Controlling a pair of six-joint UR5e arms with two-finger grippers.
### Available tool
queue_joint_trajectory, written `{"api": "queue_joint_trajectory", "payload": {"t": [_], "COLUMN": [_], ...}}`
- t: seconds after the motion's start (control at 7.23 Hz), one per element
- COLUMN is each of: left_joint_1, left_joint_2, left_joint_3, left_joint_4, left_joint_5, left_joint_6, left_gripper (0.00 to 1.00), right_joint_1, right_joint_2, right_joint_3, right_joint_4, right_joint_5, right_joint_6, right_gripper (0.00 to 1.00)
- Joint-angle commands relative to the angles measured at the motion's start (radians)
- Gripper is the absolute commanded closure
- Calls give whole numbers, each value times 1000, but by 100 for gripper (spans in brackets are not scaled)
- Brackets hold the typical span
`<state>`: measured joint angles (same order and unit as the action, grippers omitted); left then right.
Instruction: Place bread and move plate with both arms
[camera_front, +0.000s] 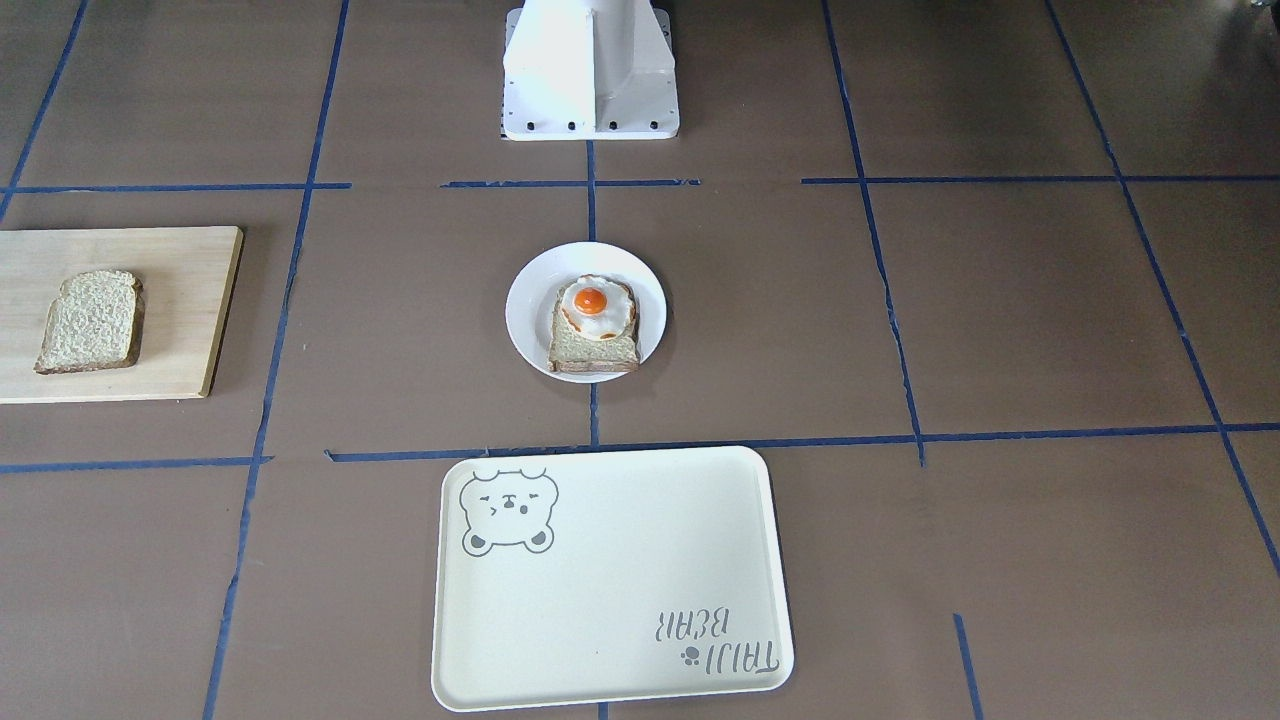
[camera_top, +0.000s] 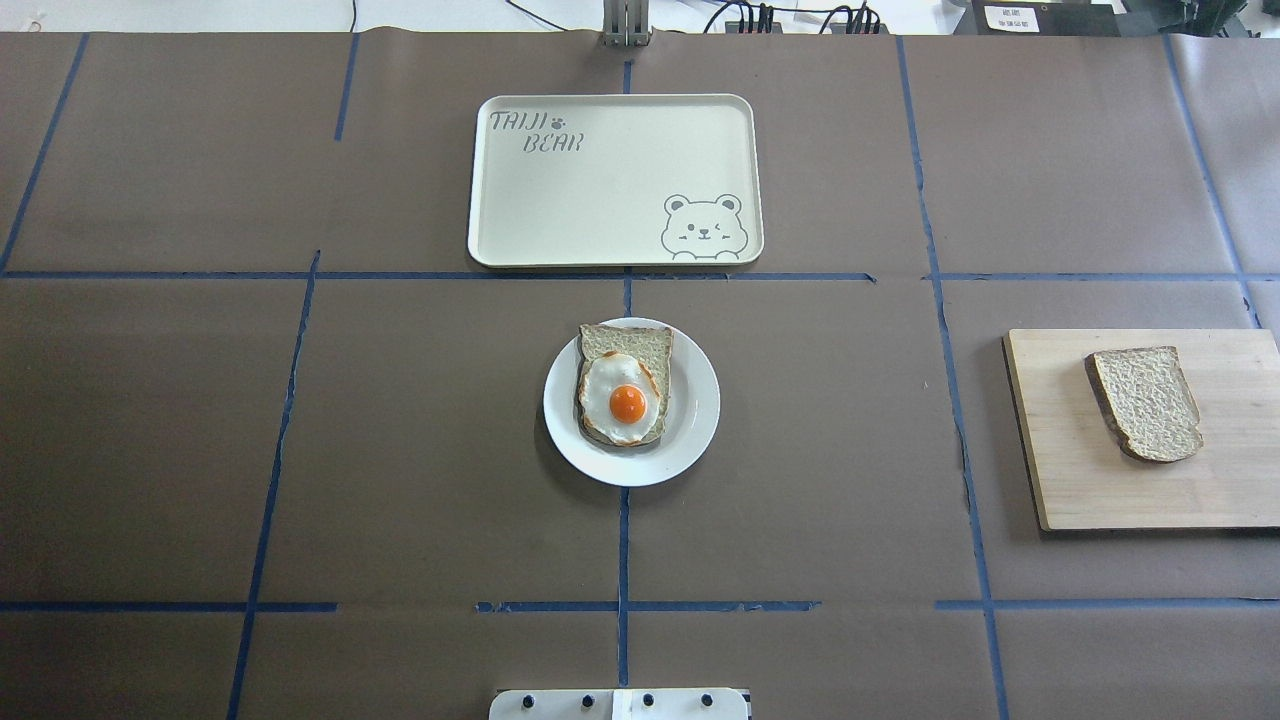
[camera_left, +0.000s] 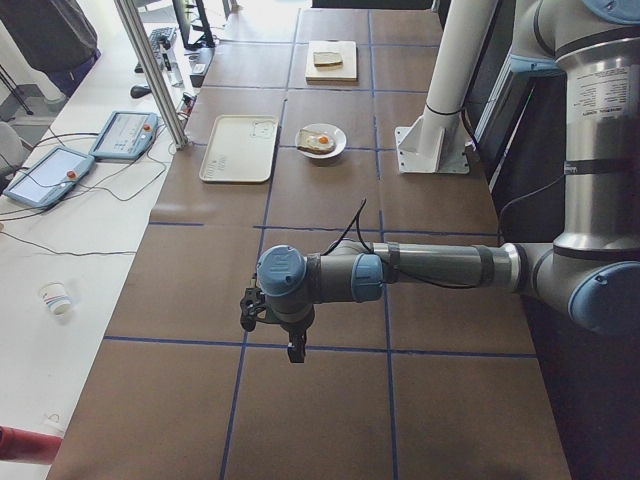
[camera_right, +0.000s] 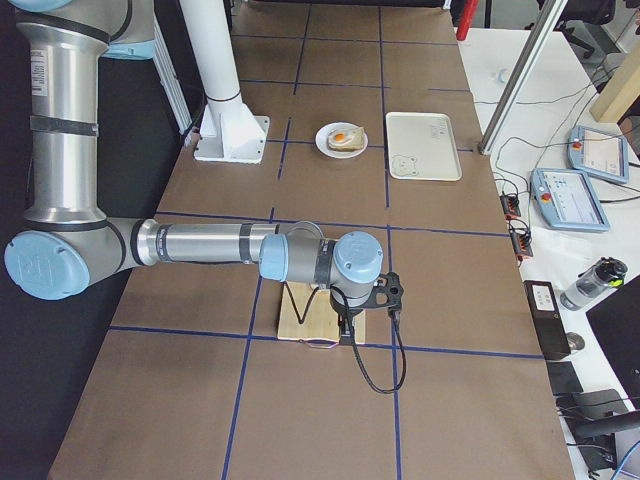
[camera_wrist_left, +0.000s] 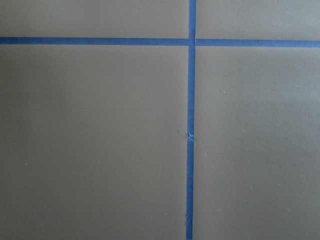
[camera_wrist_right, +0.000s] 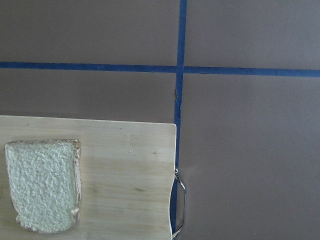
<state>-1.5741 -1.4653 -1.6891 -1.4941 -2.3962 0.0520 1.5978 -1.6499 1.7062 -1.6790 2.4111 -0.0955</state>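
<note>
The bread (camera_top: 1145, 402) lies flat on the board (camera_top: 1060, 470) at the robot's right, well apart from the plate (camera_top: 690, 430) at mid-desk, which carries the egg toast (camera_top: 625, 340). The right gripper (camera_right: 370, 305) hangs near the board's edge and the left gripper (camera_left: 272, 322) over bare desk (camera_top: 400, 450); I cannot tell whether either is open or closed. Fetching the bread looks like the first step. The right gripper should centre over the slice, pinch opposite crusts lightly so the crumb isn't crushed, and lift straight up.
</note>
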Motion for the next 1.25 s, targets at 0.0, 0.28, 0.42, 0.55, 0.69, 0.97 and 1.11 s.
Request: {"api": "queue_joint_trajectory", "payload": {"t": [0.0,0.28,0.42,0.55,0.69,0.97,1.11], "left_joint_1": [-1,-1,-1,-1,-1,-1,2], "left_joint_2": [2,11,16,16,16,7,-1], "left_joint_3": [-4,-6,-7,-6,-6,-26,-44], "left_joint_4": [0,0,-2,-2,-3,-14,-17], "left_joint_5": [0,0,-1,-1,-3,-5,-20], "left_joint_6": [-1,-3,-3,-3,-1,-3,-4], "left_gripper": [0,0,0,0,0,0,0], "right_joint_1": [1,1,-1,-1,-1,-19,-42], "right_joint_2": [5,13,19,77,111,110,110], "right_joint_3": [1,6,3,3,1,-14,-14], "right_joint_4": [-1,1,1,-1,-1,1,-1], "right_joint_5": [-1,-1,-1,-3,-4,-6,-6], "right_joint_6": [-1,-1,3,16,26,33,60], "right_gripper": [0,0,0,0,0,0,0]}}
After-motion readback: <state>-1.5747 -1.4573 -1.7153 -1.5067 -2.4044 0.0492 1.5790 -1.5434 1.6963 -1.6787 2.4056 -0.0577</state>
